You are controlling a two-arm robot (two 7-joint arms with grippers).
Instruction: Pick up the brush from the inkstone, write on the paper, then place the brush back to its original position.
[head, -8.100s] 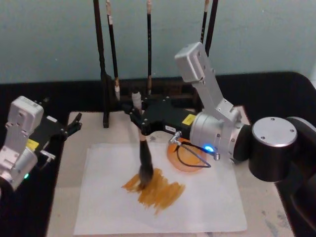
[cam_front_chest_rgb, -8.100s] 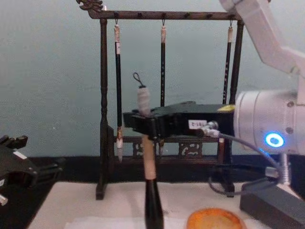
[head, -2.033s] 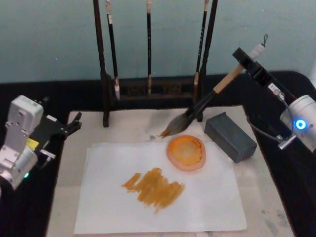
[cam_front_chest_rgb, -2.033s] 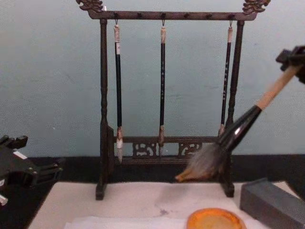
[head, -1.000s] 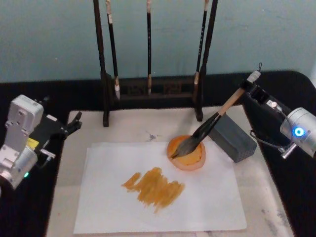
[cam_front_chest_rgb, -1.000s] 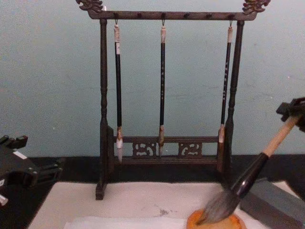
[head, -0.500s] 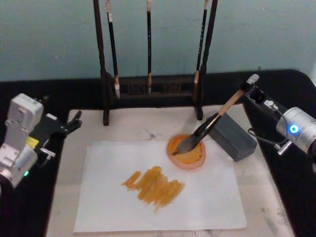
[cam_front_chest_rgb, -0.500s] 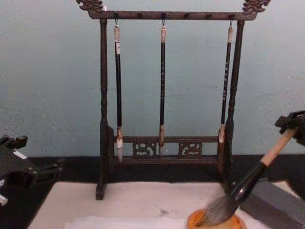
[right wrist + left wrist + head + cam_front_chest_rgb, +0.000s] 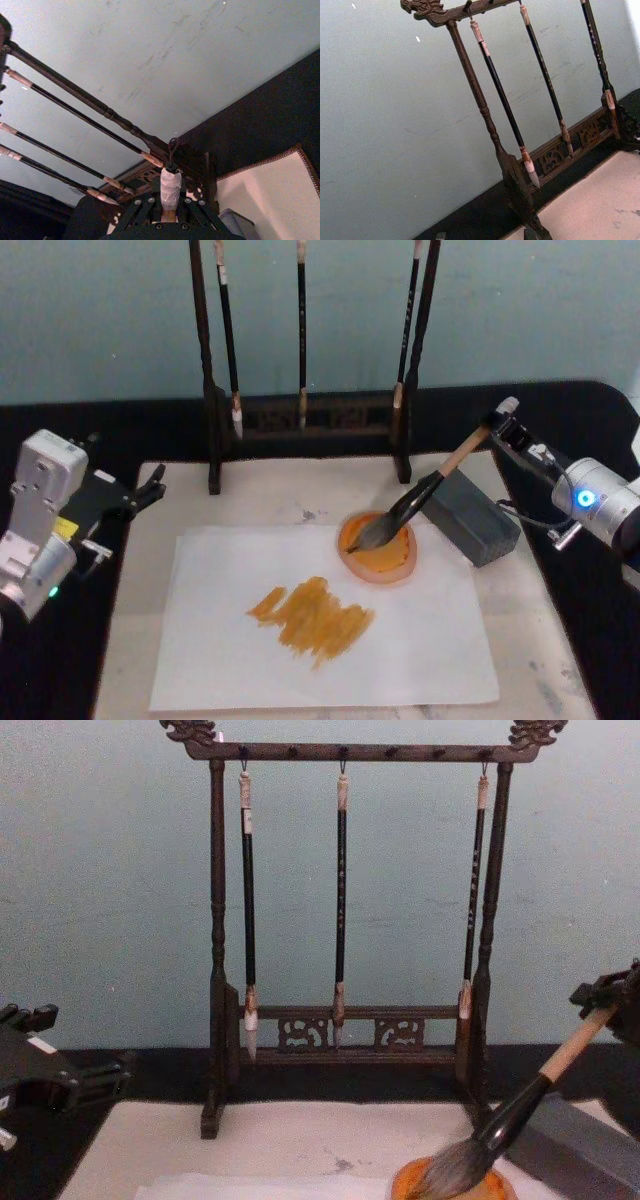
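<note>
Brush (image 9: 415, 500) is clamped by the right gripper (image 9: 497, 428), bristles in the inkstone (image 9: 385, 562); released askew, it could be rolled onto the paper (image 9: 420, 640). Left gripper (image 9: 152, 485) is parked at the table's left, jaws apart.

Tan-handled brush (image 9: 420, 495), black lower section, grey bristles. Orange-amber inkstone (image 9: 390, 566). White paper (image 9: 220, 570) with ochre streaks (image 9: 312, 618); dark grey block (image 9: 470, 520); cream mat (image 9: 260, 502).

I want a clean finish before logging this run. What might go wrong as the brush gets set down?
1. The brush leans with bristles in the inkstone, its top gripped by the right claw; once released it may roll and flick ink onto the paper.
2. Its cord loop sits by that claw and might snag on withdrawal.
The left claw is parked far left.
</note>
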